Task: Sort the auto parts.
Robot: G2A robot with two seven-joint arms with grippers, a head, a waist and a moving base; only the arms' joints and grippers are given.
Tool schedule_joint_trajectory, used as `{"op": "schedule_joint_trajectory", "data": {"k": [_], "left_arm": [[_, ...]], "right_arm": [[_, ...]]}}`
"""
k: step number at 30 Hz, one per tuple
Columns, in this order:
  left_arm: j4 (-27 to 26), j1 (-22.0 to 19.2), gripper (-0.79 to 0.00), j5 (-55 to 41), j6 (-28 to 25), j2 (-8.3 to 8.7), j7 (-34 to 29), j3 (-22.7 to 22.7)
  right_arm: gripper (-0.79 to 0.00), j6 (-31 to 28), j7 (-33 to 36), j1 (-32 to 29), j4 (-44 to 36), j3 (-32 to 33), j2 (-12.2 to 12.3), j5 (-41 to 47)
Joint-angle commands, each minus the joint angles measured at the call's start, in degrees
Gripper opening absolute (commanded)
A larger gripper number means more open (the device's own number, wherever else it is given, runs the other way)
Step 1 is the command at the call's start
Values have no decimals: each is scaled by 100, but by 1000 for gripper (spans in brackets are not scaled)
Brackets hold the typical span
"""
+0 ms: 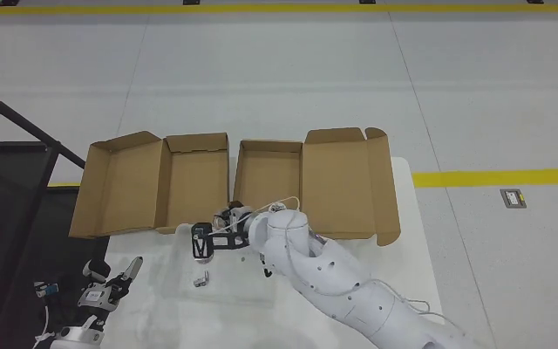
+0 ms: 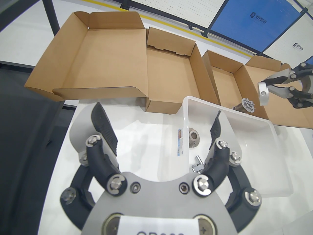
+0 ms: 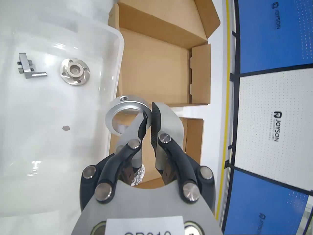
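My right gripper [image 3: 149, 113] is shut on the rim of a silver ring [image 3: 127, 116]. It holds the ring above the spot where the clear bin's rim [image 3: 119, 40] meets the right cardboard box [image 3: 156, 74]. The left wrist view has the same ring [image 2: 263, 94] in that gripper [image 2: 270, 86], far off. In the bin [image 2: 227, 111] lie a round flange [image 2: 194, 137] and a small bracket [image 2: 198, 163]. My left gripper [image 2: 159, 128] hovers open over the bare table left of the bin, holding nothing. From above it sits at the table's front left [image 1: 109, 283].
Two open cardboard boxes stand side by side behind the bin, the left one [image 1: 196, 174] bare inside. A toothed metal part [image 2: 248, 104] lies in the right box [image 1: 266, 174]. A black frame [image 1: 35, 148] borders the table on the left.
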Motion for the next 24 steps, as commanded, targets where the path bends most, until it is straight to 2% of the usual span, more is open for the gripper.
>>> {"op": "schedule_joint_trajectory", "data": {"k": [1, 8, 11, 15, 20, 24], "left_arm": [[0, 0, 0, 0, 0, 0, 0, 0], [0, 0, 0, 0, 0, 0, 0, 0], [0, 0, 0, 0, 0, 0, 0, 0], [0, 0, 0, 0, 0, 0, 0, 0], [0, 0, 0, 0, 0, 0, 0, 0], [0, 0, 0, 0, 0, 0, 0, 0]], "right_arm": [[-785, -11, -135, 13, 18, -13, -3, -6], [-785, -57, -179, -25, 66, -23, -7, 2], [-785, 59, 102, 106, 514, 206, -107, 605], [-785, 459, 735, 569, 1341, 303, -391, 1510], [-785, 685, 1090, 1242, 2716, 113, -859, 2415], [-785, 1352, 1404, 1624, 3753, -44, -1265, 2853]]}}
